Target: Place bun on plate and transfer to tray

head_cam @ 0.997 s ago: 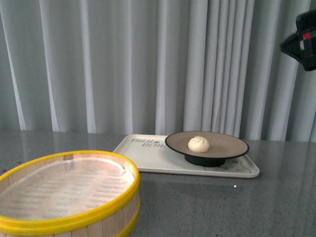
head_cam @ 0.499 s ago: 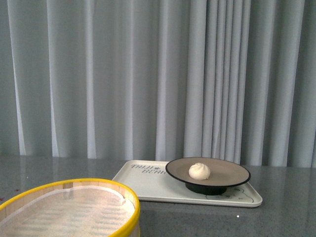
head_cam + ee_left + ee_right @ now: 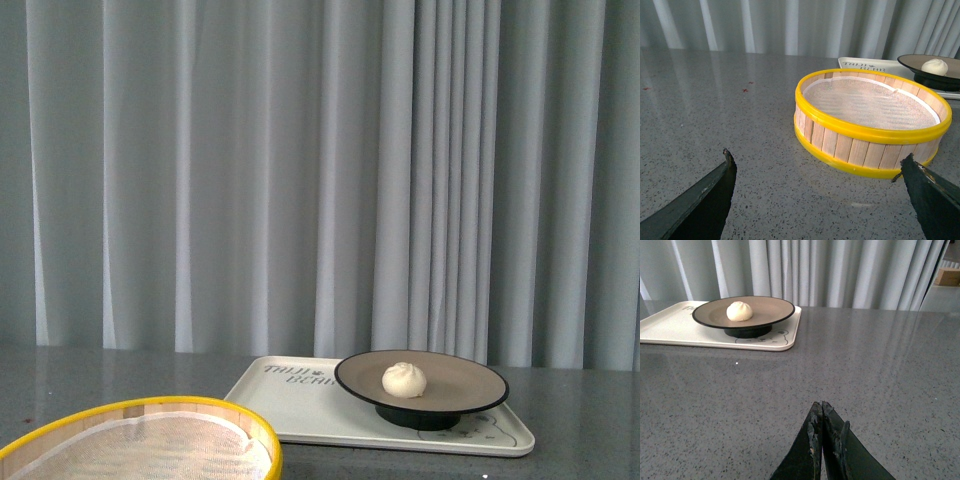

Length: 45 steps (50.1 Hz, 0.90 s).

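The open tool [image 3: 817, 197] hovers over the table [image 3: 715, 120] before the steamer basket [image 3: 872, 122].

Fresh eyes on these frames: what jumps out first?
The bun sits in the middle of the black-rimmed plate, which stands on the cream tray toward the right of the grey table. Nearer the robot, on its left, a yellow-rimmed wooden steamer basket holds only its white liner. Neither hand touches anything: the left hand is open, the right hand shut on nothing.
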Each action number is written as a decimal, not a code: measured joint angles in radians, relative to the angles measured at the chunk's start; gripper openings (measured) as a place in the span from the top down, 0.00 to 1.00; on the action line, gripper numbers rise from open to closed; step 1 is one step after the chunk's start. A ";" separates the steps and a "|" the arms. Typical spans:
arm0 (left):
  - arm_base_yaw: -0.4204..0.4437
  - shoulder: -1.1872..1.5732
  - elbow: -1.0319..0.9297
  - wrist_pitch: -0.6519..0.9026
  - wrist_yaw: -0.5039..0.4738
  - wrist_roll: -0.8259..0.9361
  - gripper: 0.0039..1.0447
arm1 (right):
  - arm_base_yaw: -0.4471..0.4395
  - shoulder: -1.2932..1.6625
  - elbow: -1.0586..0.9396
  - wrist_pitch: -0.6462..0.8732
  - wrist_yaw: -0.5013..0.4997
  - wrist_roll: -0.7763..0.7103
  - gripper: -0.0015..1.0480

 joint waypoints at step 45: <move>0.000 0.000 0.000 0.000 0.000 0.000 0.06 | 0.000 -0.428 -0.087 -0.322 0.000 0.000 0.98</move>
